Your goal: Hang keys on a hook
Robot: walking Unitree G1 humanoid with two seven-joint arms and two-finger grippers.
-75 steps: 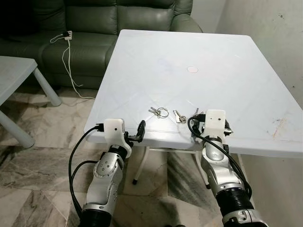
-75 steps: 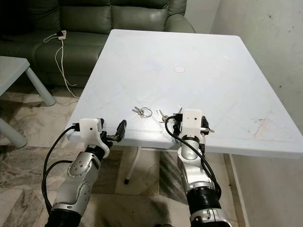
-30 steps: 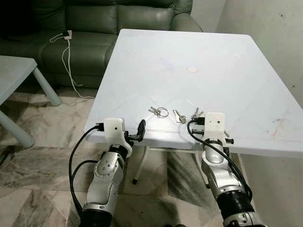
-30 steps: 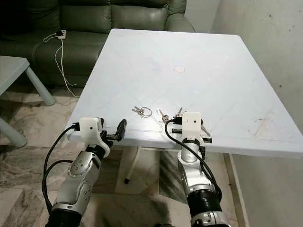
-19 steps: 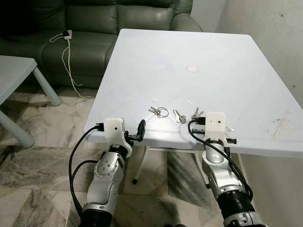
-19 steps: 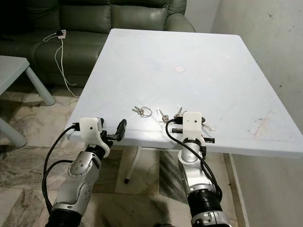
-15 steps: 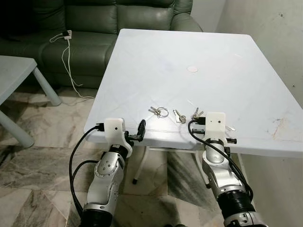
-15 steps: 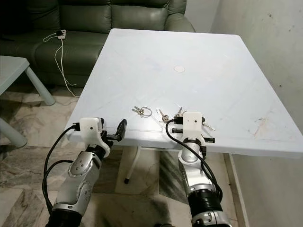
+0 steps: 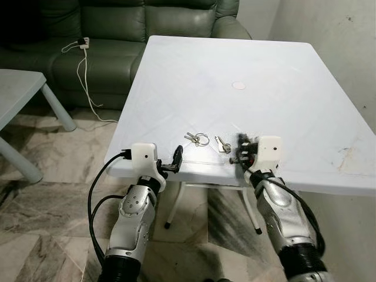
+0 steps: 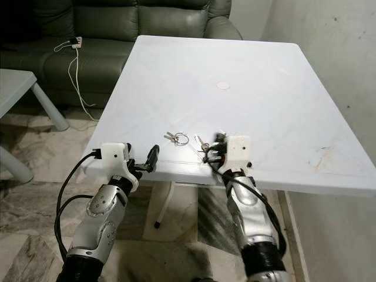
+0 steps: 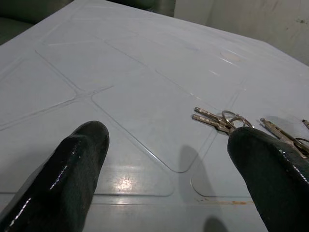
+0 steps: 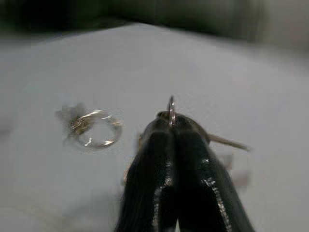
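Living room (green sofa point(image 9: 117, 23); marble floor point(image 9: 53, 194))

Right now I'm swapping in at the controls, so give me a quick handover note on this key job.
Right gripper: shut on a key ring, low over the white table near its front edge.
Left gripper: open, idle at that edge.
Another key bunch lies on the table, one more bunch beside it.
Done: keys pinched.
Left: lift them, find a hook, hang them.
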